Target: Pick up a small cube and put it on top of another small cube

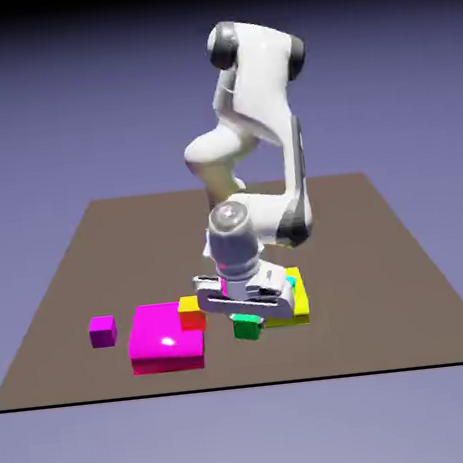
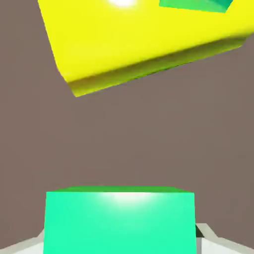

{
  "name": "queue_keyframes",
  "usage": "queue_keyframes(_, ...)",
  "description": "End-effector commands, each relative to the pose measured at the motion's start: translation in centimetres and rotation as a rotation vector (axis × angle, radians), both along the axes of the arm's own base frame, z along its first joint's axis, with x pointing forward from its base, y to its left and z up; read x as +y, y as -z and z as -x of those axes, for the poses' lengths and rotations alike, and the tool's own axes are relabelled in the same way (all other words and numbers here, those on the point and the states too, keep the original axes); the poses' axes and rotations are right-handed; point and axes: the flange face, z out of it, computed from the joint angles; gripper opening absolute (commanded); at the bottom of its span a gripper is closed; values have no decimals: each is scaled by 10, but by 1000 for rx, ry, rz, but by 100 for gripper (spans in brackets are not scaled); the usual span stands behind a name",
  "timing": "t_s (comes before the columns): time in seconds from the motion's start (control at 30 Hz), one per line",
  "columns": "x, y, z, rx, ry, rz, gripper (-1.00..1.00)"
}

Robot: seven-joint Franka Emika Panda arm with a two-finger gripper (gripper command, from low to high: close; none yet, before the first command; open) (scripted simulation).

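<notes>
While the green cube is clamped between 2 fingertips, grasp step judged in hand; straight lift called for next, yellow slab avoided.

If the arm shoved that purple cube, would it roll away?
Probably not: the purple cube has flat faces, so it would likely slide. It looks about as tall as wide, so a low push probably wouldn't tip it.

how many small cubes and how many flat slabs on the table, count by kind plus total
small cubes: 4 (purple cube, orange cube, green cube, cyan cube)
flat slabs: 2 (magenta slab, yellow slab)
total: 6, leaving out a mostly hidden pink patch that I can't identify
</notes>
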Motion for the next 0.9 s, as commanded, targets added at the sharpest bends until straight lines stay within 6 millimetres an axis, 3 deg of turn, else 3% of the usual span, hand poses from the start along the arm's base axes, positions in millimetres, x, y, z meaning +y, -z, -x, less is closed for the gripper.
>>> queue_keyframes(0.0, -17, -2, -1, 2, 91, -6, -100)
queue_keyframes(0.17, -105, -12, 3, 20, 537, -28, -100)
queue_keyframes(0.33, -231, -17, 71, 36, 1006, -14, -100)
queue_keyframes(0.47, -308, -30, 141, 21, 1337, -2, -100)
queue_keyframes(0.5, -319, -33, 159, 13, 1381, 7, -100)
queue_keyframes(0.57, -321, -34, 165, 10, 1377, 16, -100)
queue_keyframes(0.77, -313, 35, 162, 11, 1377, 15, -100)
queue_keyframes(0.8, -313, 35, 162, 11, 1377, 15, 100)
queue_keyframes(0.83, -313, 35, 162, 11, 1377, 15, 100)
queue_keyframes(0.87, -314, 22, 161, 9, 1376, 16, 100)
